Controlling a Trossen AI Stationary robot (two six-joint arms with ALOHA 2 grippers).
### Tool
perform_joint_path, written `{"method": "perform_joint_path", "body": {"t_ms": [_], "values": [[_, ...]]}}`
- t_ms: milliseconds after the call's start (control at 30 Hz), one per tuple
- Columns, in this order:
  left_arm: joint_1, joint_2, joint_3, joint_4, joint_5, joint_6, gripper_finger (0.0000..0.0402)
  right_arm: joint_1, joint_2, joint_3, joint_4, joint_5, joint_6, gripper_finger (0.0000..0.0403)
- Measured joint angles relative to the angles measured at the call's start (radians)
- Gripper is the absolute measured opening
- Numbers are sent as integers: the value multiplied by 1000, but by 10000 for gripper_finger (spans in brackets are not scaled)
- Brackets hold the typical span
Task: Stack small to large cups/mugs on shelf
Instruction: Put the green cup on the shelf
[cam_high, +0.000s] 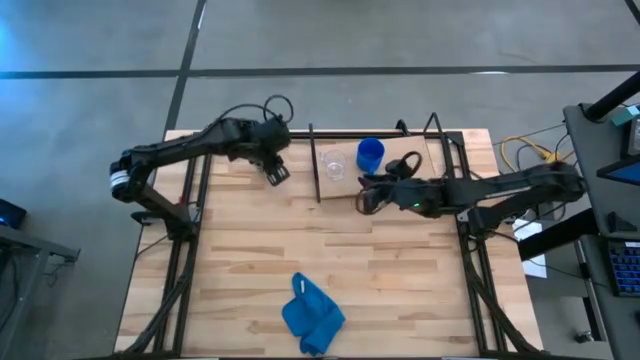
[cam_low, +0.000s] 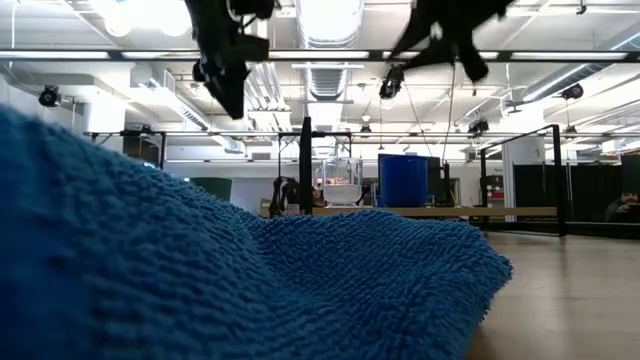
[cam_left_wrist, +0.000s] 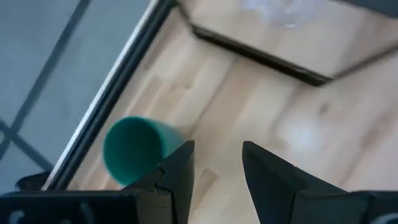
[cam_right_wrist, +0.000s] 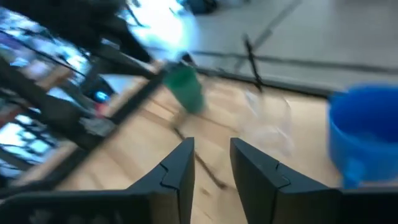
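The dark green cup (cam_left_wrist: 134, 150) is standing upright on the counter (cam_high: 400, 270) near its far left edge, off the shelf (cam_high: 425, 160), its open mouth facing up near the left claw (cam_left_wrist: 214, 168), which is hovering just beside it with fingers narrowly parted and holding nothing. The clear cup (cam_high: 333, 164) and blue mug (cam_high: 370, 153) are standing side by side on the shelf. The right claw (cam_high: 368, 197) is sitting near the shelf's front edge, slightly parted and empty; judging by position, the left arm is nearer the green cup.

Clear cup (cam_high: 332, 165) and mug (cam_high: 370, 153) sit side by side on the shelf (cam_high: 432, 152) at the tabletop's (cam_high: 400, 270) back. Cloth (cam_high: 312, 315) lies near the front edge.
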Motion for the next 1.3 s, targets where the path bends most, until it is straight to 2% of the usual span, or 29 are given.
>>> {"method": "perform_joint_path", "body": {"t_ms": [133, 267, 433, 600, 900, 1033, 1133, 1233, 1300], "values": [[137, 45, 0, -24, 95, -11, 121, 26, -50, 80, 2, 3, -95, 95], [231, 113, -3, -41, 110, -10, 121, 32, -70, 146, 0, 6, -165, 95], [245, 177, -3, -39, 130, 43, 121, 32, -65, 211, -84, 5, -187, 95], [245, 230, -3, -39, 131, 46, 121, 32, -44, 243, -200, 3, -140, 95], [246, 310, -3, -30, 126, 87, 117, 32, -16, 238, -232, 2, -130, 95], [246, 338, -3, -33, 130, 108, 70, 32, -17, 238, -232, 3, -129, 95], [243, 334, -3, -59, 207, 147, 14, 32, -17, 238, -232, 3, -129, 95], [202, 293, -3, -94, 288, 145, 6, 32, -17, 238, -232, 3, -130, 95], [148, 251, -3, -128, 292, 133, 2, 31, -17, 237, -232, 3, -138, 95]]}}
